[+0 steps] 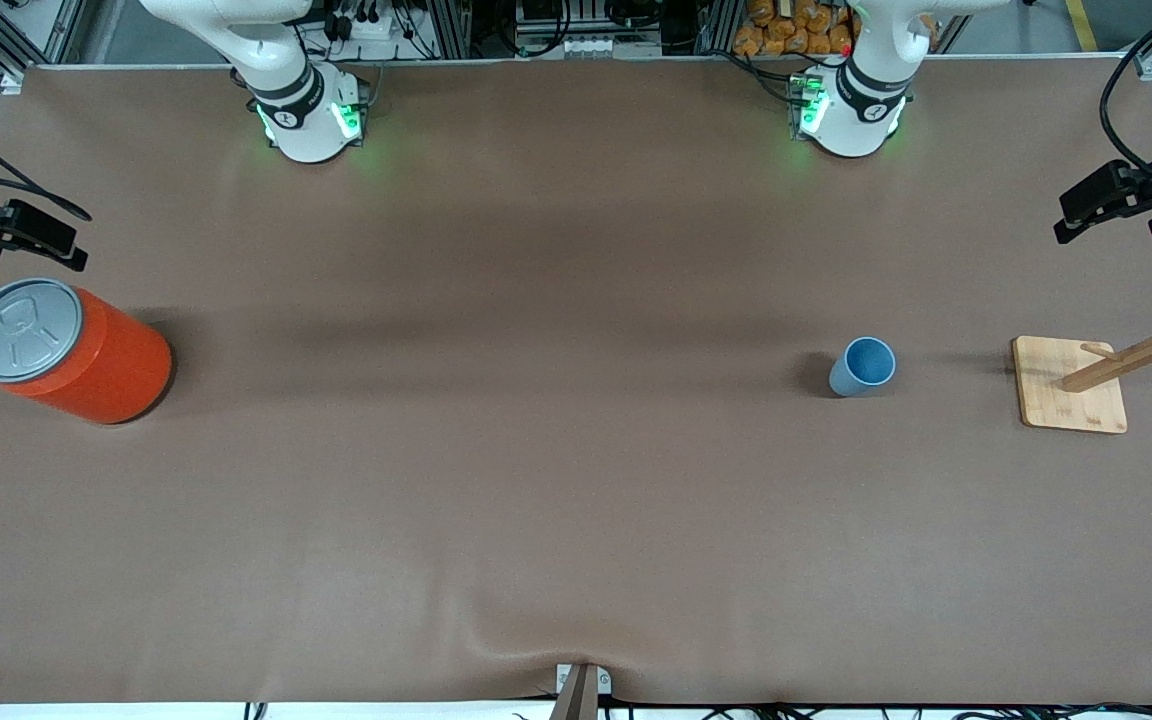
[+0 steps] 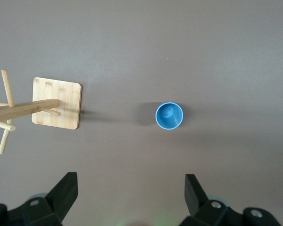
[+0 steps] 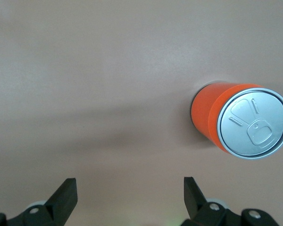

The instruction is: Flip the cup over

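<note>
Blue cup (image 1: pixel 863 366) seen upright, mouth up, toward left-arm end of table (image 1: pixel 536 480), beside wooden rack (image 1: pixel 1071 385). Either flipped already or flip pending.

Left tool (image 2: pixel 129 197) wide open, nothing held, high over table edge. Right tool (image 3: pixel 127 200) wide open, nothing held, waiting by orange can (image 1: pixel 66 350).

Any grasp best taken on cup wall, rack avoided.

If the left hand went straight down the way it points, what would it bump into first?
Probably just the bare brown table cover. The left hand points down with its fingers wide apart, and the small blue plastic cup, standing mouth-up, sits off to one side of that line, though depth is unclear.

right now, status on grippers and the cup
Left gripper open, right gripper open, both high over the table. Blue cup upright, mouth up, beside wooden rack. Nothing crowding it.
</note>
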Tool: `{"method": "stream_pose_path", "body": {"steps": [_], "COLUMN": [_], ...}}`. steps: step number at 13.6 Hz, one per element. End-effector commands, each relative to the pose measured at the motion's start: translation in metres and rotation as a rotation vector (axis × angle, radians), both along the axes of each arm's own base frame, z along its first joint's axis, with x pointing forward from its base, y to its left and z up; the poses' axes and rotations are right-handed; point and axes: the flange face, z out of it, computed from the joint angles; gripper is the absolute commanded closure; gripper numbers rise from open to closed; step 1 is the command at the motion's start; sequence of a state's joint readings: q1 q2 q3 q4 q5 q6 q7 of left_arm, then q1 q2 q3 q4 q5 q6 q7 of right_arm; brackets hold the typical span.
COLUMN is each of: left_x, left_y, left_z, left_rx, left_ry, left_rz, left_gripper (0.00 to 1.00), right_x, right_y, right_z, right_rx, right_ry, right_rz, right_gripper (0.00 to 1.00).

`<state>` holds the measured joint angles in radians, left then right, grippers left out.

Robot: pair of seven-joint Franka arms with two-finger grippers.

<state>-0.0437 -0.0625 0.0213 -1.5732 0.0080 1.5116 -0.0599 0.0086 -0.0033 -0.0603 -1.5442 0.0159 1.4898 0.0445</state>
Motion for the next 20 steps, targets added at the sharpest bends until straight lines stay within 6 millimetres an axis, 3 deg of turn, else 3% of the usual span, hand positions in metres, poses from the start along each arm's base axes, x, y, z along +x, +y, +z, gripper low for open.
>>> {"method": "stream_pose_path", "body": {"steps": [1, 20], "left_x": [-0.0007, 0.0012], "left_y": [0.0011, -0.0032], "left_z": [0.0020, 0.0011], "left_rx": [-0.012, -0.009], "left_ry": [0.007, 0.012], "left_rz": [0.017, -0.003], "left_gripper": [0.00, 0.00], "right_x": [-0.0042, -0.0038], "right_y": [0.0039, 0.0028], "right_z": [0.0032, 0.0025], "right_rx": [0.001, -0.002], "right_ry": [-0.006, -0.002], "right_rz": [-0.005, 0.004], "right_gripper": [0.00, 0.00]}}
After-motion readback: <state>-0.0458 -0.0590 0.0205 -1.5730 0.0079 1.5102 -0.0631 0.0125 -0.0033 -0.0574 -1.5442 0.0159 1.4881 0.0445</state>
